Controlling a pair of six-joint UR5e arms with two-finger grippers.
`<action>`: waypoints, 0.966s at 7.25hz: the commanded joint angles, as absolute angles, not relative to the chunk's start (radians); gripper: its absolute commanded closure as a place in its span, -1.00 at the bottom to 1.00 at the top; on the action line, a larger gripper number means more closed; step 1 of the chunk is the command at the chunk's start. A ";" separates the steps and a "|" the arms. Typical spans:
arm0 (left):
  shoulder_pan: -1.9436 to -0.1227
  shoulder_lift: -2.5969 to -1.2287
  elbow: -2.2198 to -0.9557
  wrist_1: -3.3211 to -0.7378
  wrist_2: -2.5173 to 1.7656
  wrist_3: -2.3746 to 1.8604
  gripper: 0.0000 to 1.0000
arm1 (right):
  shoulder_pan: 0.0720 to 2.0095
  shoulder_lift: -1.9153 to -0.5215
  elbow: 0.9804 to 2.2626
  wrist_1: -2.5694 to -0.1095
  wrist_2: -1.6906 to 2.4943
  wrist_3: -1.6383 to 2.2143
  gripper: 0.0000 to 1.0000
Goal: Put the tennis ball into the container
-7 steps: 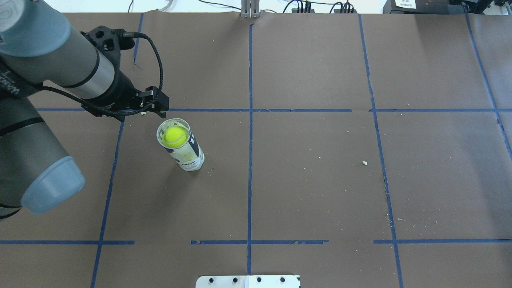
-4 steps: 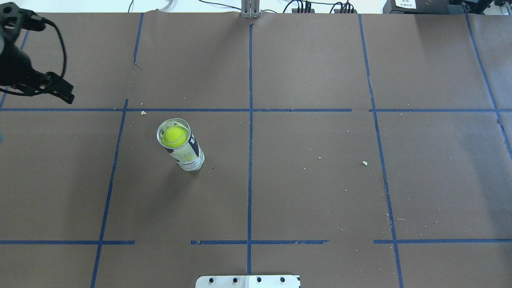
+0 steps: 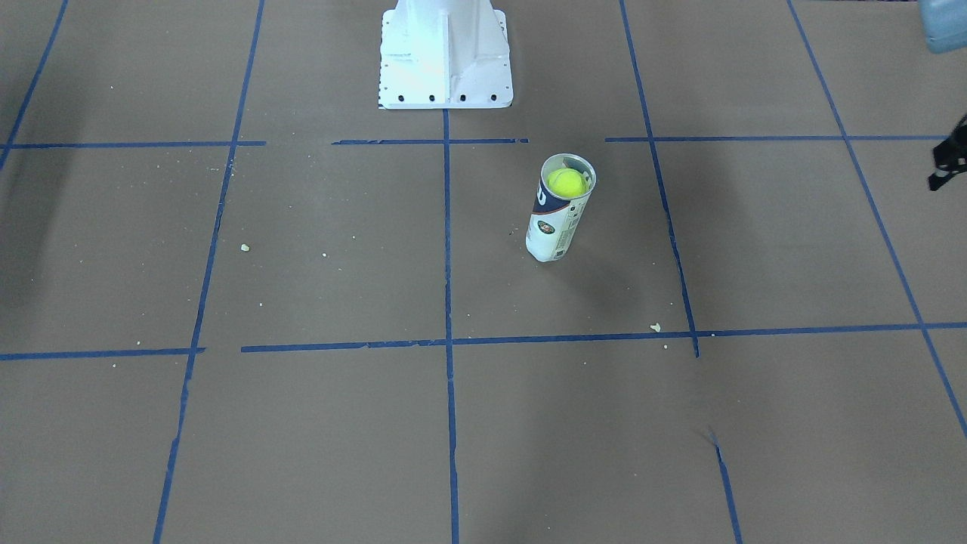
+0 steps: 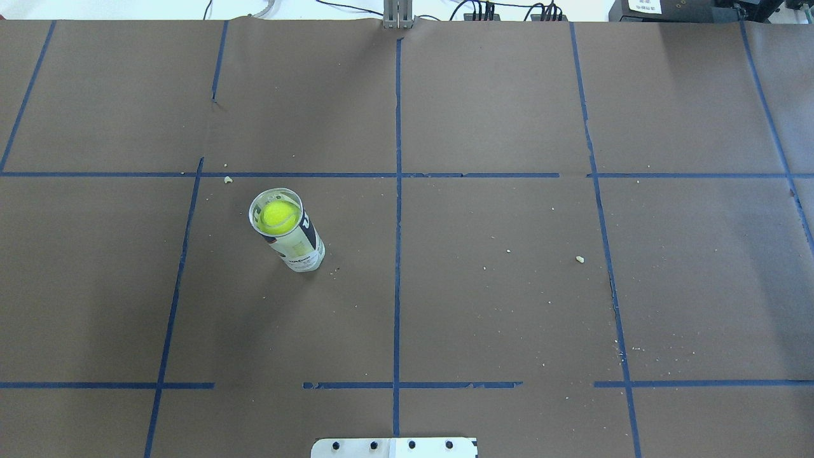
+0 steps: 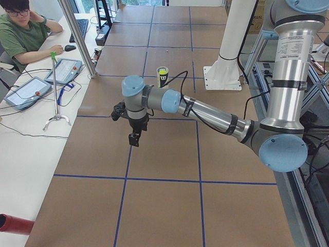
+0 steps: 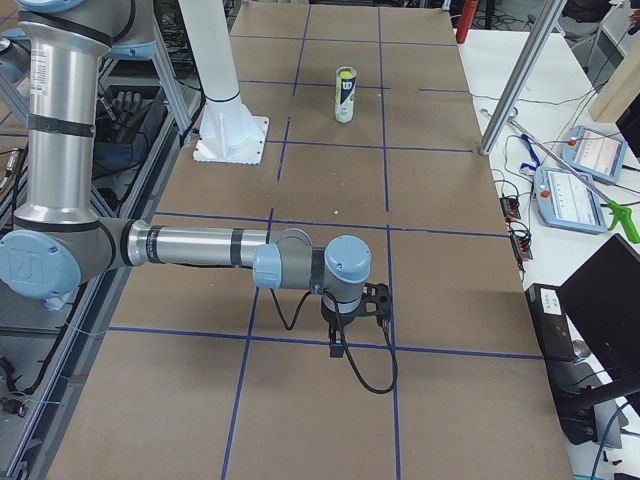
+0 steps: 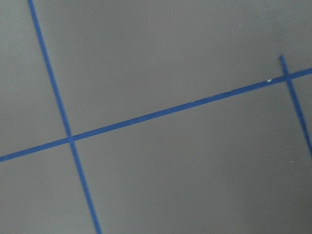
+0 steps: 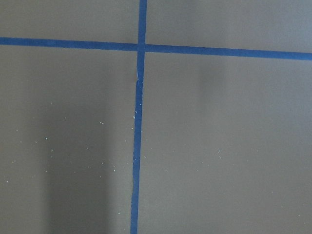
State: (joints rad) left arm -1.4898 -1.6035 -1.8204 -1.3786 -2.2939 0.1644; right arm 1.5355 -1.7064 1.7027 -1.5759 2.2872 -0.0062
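The clear container [image 4: 289,236] with its white and navy label stands upright on the brown table, left of centre. The yellow-green tennis ball [image 4: 280,216] sits inside it near the open top, and shows in the front view too as the ball [image 3: 566,182] in the container [image 3: 557,215]. No arm appears overhead. In the exterior left view my left gripper [image 5: 134,139] hangs over the table, well short of the container [image 5: 163,77]. My right gripper [image 6: 337,347] hangs far from the container [image 6: 345,95]. I cannot tell whether either is open or shut. Both wrist views show only table and tape.
The white pedestal [image 3: 444,53] stands behind the container on the robot's side. A dark part of the left arm [image 3: 949,162] pokes in at the front view's right edge. A seated person [image 5: 23,31] and a metal pole [image 5: 77,36] border the table. Crumbs dot the paper.
The left arm, which was beside the container's top, has pulled back to the left and left the overhead view. Ball and container have not moved.
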 commanded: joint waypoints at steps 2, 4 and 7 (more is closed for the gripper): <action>-1.566 -1.519 -1.735 -1.371 -2.298 0.253 -1.00 | 1.536 -1.706 1.703 -1.575 2.287 -0.006 -1.00; -1.607 -1.470 -1.743 -1.381 -2.310 0.255 -1.00 | 1.536 -1.707 1.704 -1.575 2.287 -0.006 -1.00; -1.617 -1.471 -1.747 -1.373 -2.309 0.244 -1.00 | 1.536 -1.707 1.703 -1.575 2.287 -0.006 -1.00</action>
State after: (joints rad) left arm -1.6088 -1.4673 -1.7393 -1.3733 -2.3086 0.2455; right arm 1.5355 -1.7063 1.7035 -1.5755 2.2872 -0.0061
